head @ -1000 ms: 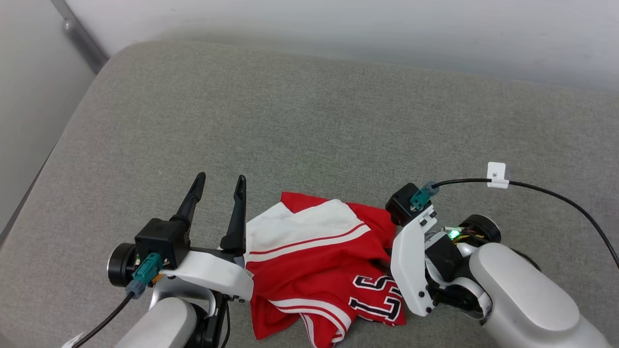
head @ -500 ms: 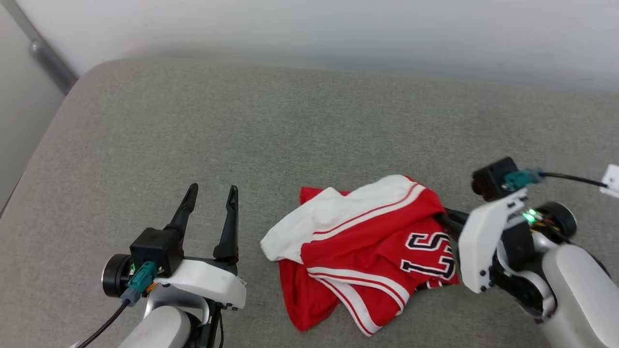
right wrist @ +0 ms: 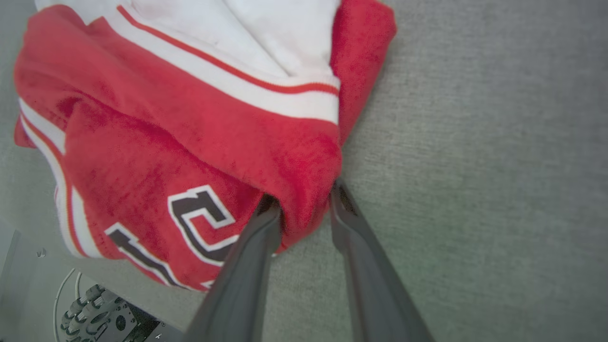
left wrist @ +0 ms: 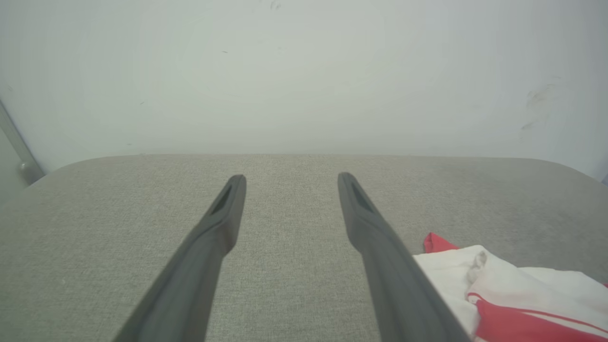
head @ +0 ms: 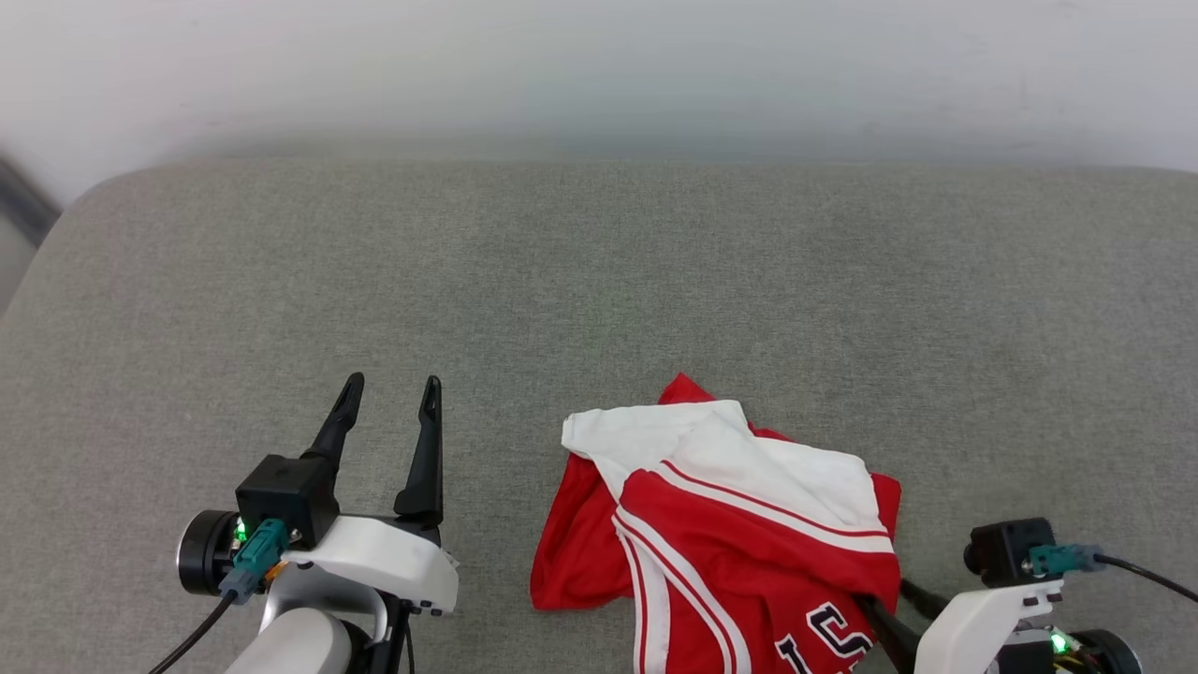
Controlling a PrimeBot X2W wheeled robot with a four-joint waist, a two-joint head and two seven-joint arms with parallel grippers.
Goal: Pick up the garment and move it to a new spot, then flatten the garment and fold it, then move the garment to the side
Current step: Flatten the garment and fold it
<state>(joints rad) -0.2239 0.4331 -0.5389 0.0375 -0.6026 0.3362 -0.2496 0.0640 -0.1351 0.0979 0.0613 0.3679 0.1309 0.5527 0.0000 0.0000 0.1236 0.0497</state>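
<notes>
In the head view we see the garment point(head: 739, 524) lying crumpled on the grey cushion point(head: 599, 281), at the near right. Its near part is cut off by the bottom edge, so of the black lettering point(head: 824, 637) only pieces can be read. The left gripper point(head: 393, 382) hovers to the left of it, apart from the cloth, with its two fingers spread and nothing between them. Of the right gripper point(head: 887, 613) we see two dark fingers at the red cloth near the bottom right corner; its tips are hidden there. Behind the far edge of the cushion stands a pale wall point(head: 599, 75).

In the left wrist view the two fingers stand wide apart over bare cushion. A white and red corner of the garment shows at the lower right, partly behind the right finger.

In the right wrist view the fingers are on either side of a thick red fold at the edge of the garment, and the fold bulges between the tips. At the lower left, past the cushion's edge, a dark part with small rollers point(right wrist: 99, 318) is too unclear to name
</notes>
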